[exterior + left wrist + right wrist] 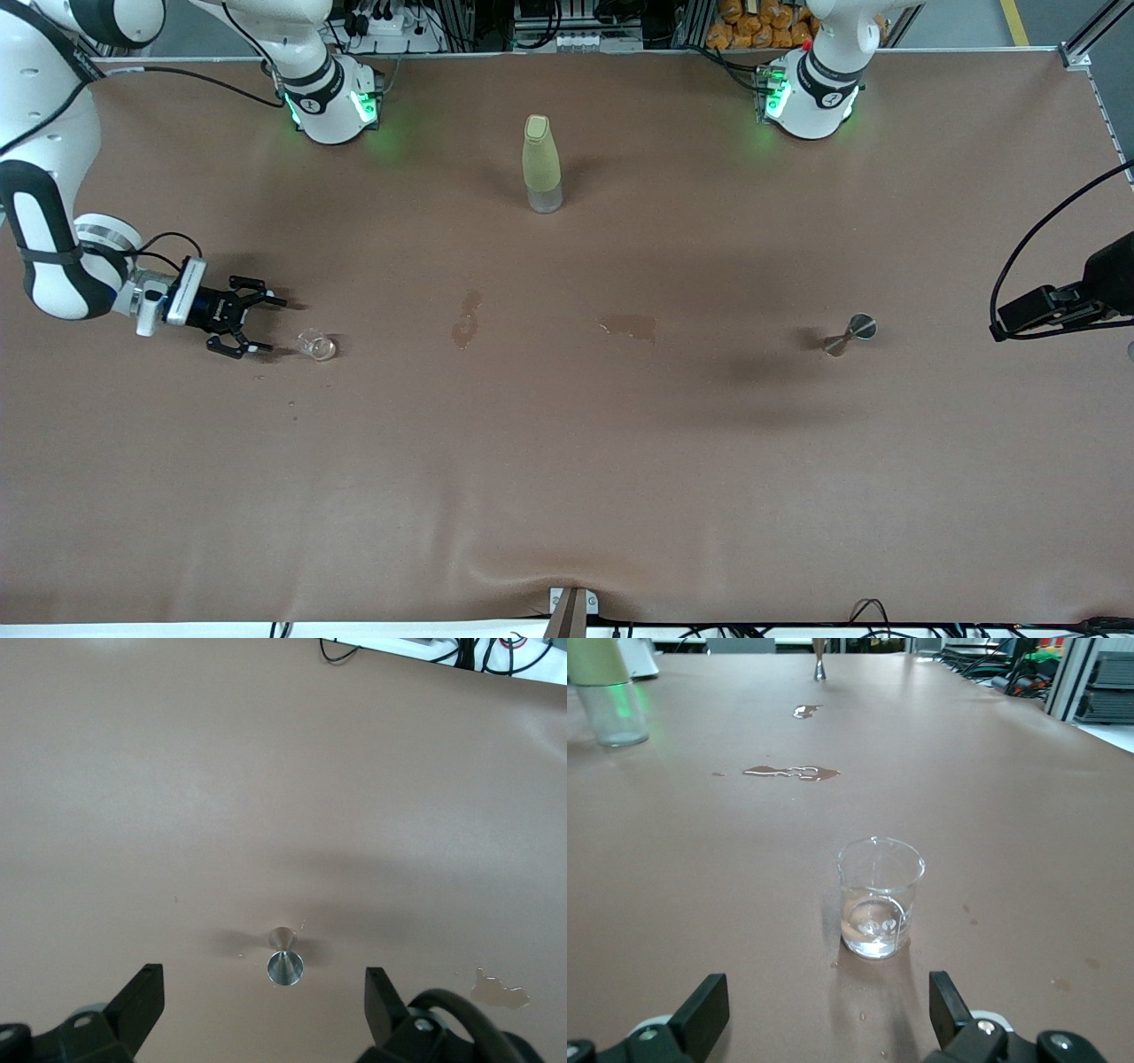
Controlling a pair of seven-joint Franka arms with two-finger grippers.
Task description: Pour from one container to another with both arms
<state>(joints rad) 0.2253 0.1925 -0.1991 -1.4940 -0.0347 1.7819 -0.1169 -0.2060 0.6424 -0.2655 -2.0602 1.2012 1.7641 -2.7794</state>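
A small glass beaker (317, 346) (879, 895) with a little clear liquid stands upright toward the right arm's end of the table. My right gripper (246, 326) (826, 1014) sits low beside it, open, its fingers short of the glass and touching nothing. A metal hourglass-shaped jigger (850, 334) (284, 958) stands toward the left arm's end. My left gripper (1019, 317) (261, 1010) is at that end's table edge, open and apart from the jigger, with nothing between its fingers.
A tall pale-yellow bottle (541, 164) (607, 687) with a clear base stands mid-table near the robots' bases. Two wet spills (465, 319) (631, 326) lie on the brown tabletop (567, 461) between beaker and jigger.
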